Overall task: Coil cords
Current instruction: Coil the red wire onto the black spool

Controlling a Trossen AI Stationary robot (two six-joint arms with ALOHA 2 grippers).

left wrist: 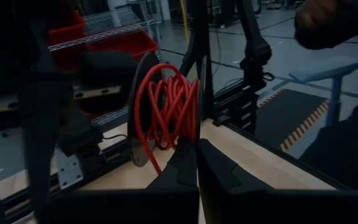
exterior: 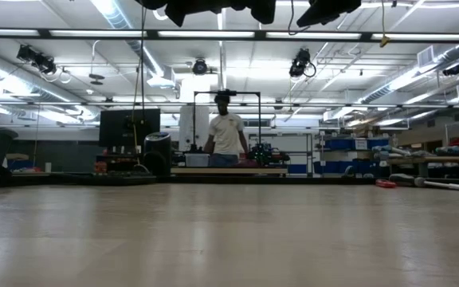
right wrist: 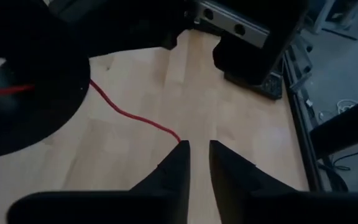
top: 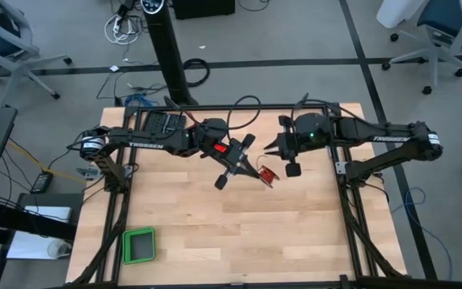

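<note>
We are logging 1 thin red cord (left wrist: 166, 112), wound in several loops around a dark round spool and sitting above the light wooden table (top: 215, 233) toward its far middle. In the high view the red bundle (top: 267, 174) is showing between the 2 arms. We are seeing the left gripper (left wrist: 197, 163) with its 2 dark fingers pressed together, pinching the rim of the spool. The right gripper (right wrist: 197, 154) is hanging over the table near the cord's loose tail (right wrist: 135, 116), its fingers standing slightly apart with nothing between them. We are noting 1 green square tray (top: 139, 245) at the table's near left corner, and 1 person (exterior: 227, 131) standing in the room beyond.
</note>
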